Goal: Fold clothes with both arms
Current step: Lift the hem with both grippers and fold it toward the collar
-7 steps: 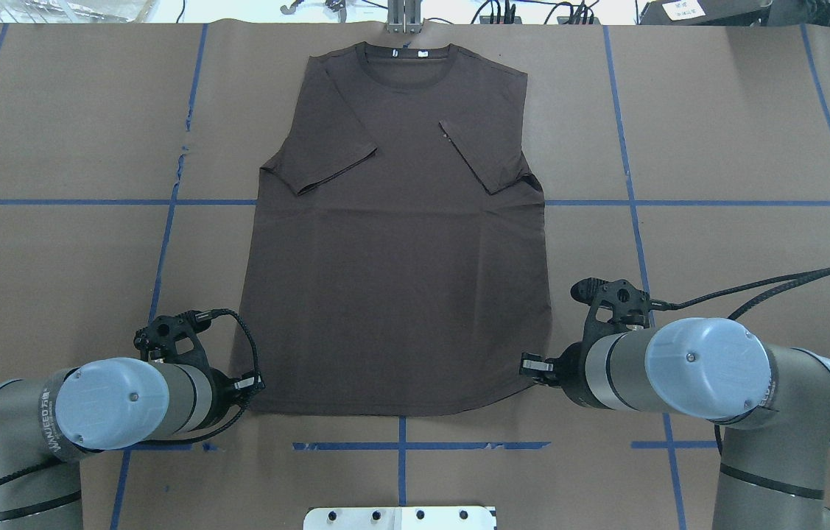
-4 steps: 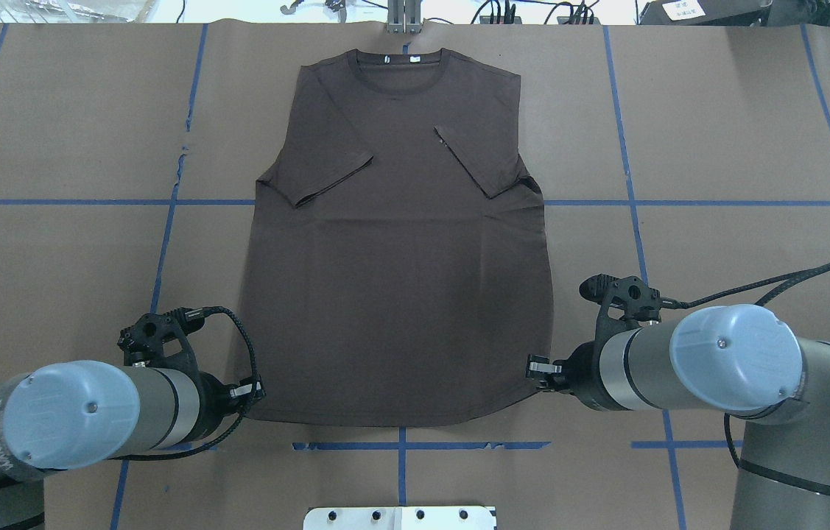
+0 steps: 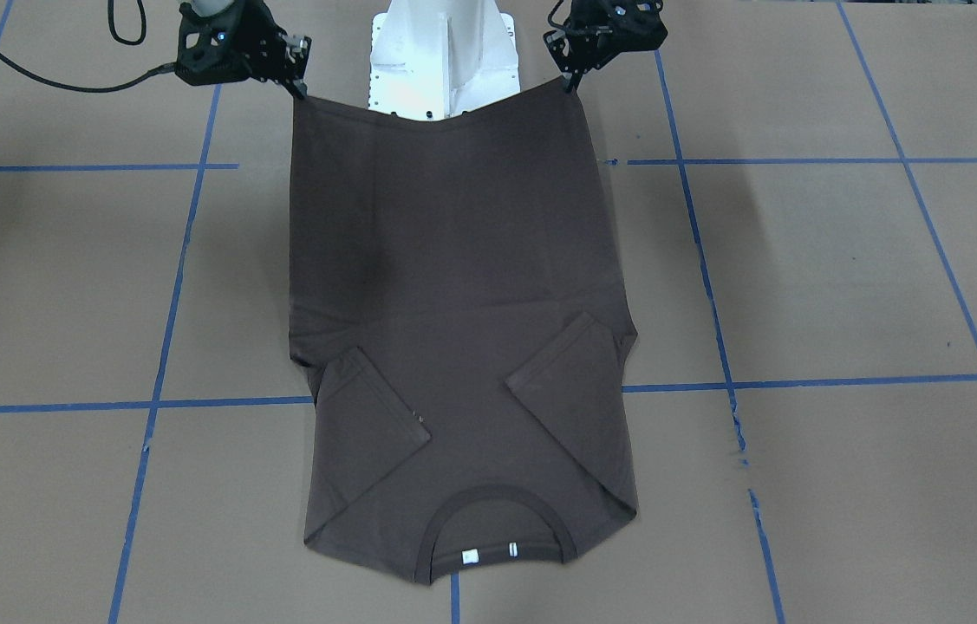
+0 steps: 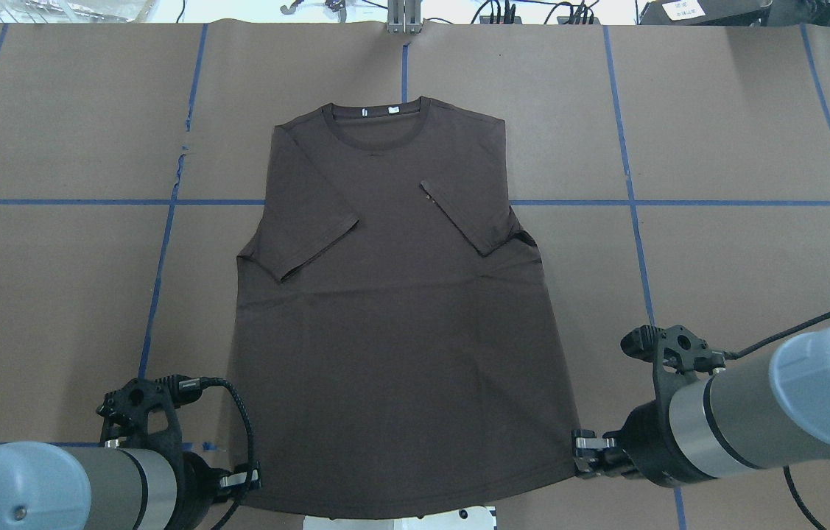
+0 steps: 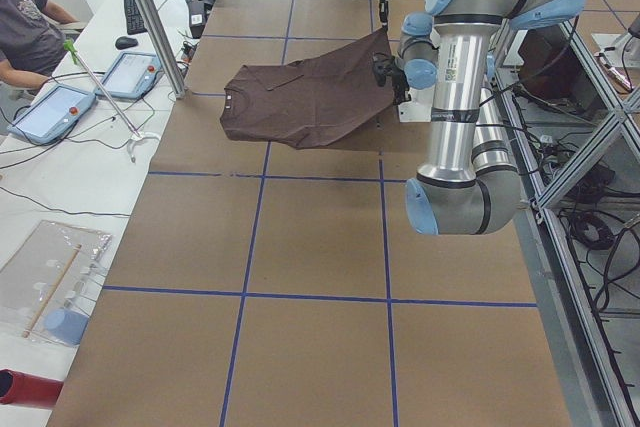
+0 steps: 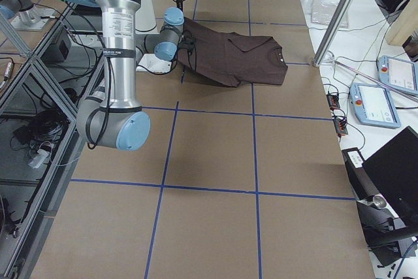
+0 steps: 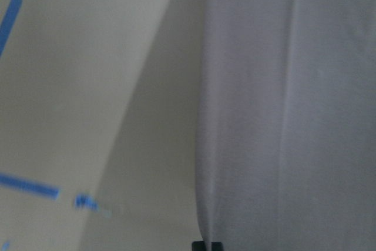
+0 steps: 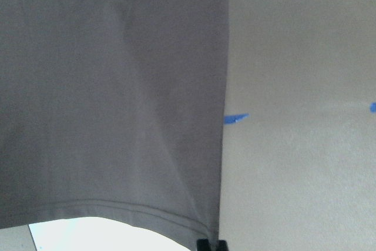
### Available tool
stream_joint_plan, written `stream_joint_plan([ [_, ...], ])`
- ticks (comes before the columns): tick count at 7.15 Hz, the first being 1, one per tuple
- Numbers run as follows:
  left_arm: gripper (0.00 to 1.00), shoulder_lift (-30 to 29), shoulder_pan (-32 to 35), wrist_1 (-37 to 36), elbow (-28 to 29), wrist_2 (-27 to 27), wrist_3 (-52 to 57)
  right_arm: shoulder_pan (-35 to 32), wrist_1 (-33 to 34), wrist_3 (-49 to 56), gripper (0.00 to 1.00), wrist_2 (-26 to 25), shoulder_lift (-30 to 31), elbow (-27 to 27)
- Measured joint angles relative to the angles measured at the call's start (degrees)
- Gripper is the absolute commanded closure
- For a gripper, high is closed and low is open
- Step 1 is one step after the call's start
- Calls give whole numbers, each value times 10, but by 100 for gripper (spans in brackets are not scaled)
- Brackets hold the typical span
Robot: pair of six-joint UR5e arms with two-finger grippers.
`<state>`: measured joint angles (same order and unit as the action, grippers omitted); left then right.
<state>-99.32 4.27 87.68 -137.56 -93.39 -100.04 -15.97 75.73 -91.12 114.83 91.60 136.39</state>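
The dark grey-brown T-shirt (image 4: pixel 392 324) lies front up, both short sleeves folded in over the chest and the collar (image 4: pixel 376 126) at the far end. My left gripper (image 4: pixel 249 482) is shut on the hem's left corner, and my right gripper (image 4: pixel 580 450) is shut on the right corner. In the front-facing view the left gripper (image 3: pixel 573 85) and right gripper (image 3: pixel 297 87) hold the hem raised in front of the base, while the collar end of the shirt (image 3: pixel 453 416) rests on the table. Each wrist view shows cloth, the left (image 7: pixel 282 116) and the right (image 8: pixel 117 86), hanging from closed fingertips.
The white pedestal base (image 3: pixel 440 61) stands just behind the raised hem. Blue tape lines (image 4: pixel 680 202) grid the brown table. Beside the table's far side are a metal pole (image 5: pixel 150 17), tablets (image 5: pixel 50 112) and a seated person (image 5: pixel 30 27).
Both arms have drawn back toward the base, dragging the shirt with them. The collar has slid well away from the table's far edge. Both grippers stay shut on the hem corners.
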Motion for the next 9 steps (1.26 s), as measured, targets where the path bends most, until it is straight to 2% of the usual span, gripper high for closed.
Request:
stream_joint_plan([
  [2,100,0,-34,-19,-25,0,1,24,0,-2,100,3,30,28],
  [3,100,-5,-26,-21,-26,-3,5,8,0,3,100,1,27,21],
  [4,100,-11,10,-21,-19,-4,28,-34,0,23,100,0,3,-5],
  [6,100,-32,151,-21,28,-33,139,-140,2,90,100,4,-74,-86],
  [7,100,-59,229,-20,76,-57,203,-182,0,121,100,1,-105,-129],
  [9,100,-120,314,2,189,-74,265,-251,-3,163,100,-2,-174,-227],
])
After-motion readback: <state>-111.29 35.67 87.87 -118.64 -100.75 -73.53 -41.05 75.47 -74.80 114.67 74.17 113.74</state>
